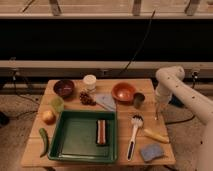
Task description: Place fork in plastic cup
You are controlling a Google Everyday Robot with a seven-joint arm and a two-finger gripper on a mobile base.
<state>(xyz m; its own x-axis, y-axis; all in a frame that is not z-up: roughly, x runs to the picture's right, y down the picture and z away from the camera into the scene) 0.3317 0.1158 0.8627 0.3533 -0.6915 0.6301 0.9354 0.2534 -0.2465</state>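
Observation:
My gripper (157,103) hangs from the white arm above the right edge of the table, right of the grey metal cup (138,100). A slim silvery sliver, the fork (156,114), hangs straight down from it, held above the tabletop. The plastic cup (57,104), pale yellow-green and translucent, stands upright at the left of the table, just behind an apple (48,117) and beyond the green tray's far left corner. The gripper is far to the right of this cup.
A green tray (70,145) holds a brown-red bar (101,132). Also on the table are a white dish brush (134,132), yellow stick (156,135), blue sponge (151,152), orange bowl (123,92), dark bowl (64,88), white jar (90,81) and green pepper (44,141).

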